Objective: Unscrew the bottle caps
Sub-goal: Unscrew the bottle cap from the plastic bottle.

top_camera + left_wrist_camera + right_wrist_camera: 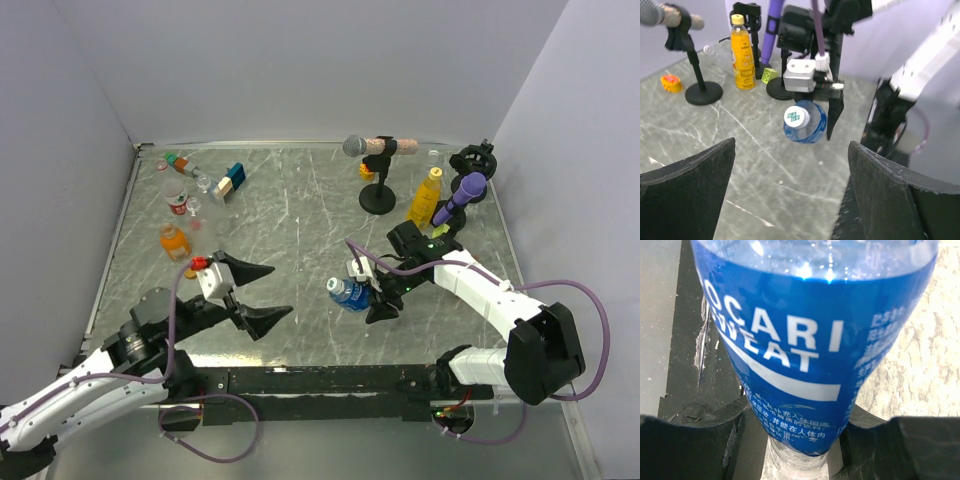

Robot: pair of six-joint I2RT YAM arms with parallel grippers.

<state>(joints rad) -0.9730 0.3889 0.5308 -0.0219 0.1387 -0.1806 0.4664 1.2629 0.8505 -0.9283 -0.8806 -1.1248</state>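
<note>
Top external: R gripper sits near-right of centre, fingers pinching a Pocari Sweat bottle by its lower body. The bottle is held on its side, neck pointing left. Its white cap is on, w/ a green mark on top. L gripper is just left of it, fingers spread wide, tips aimed at the cap but apart from it, nothing btwn them.

Left wrist: cap faces the lens, centred btwn the two spread black fingers; the bottle looks clear of the tabletop.

Right wrist: blue label fills the view, the bottle clamped btwn both pads.

Elsewhere: tall yellow bottle stands far right, cap on, beside a purple mic. A grey mic on a stand is just left of the yellow bottle. Orange bottle stands at far left, w/ toy blocks farther back.
</note>
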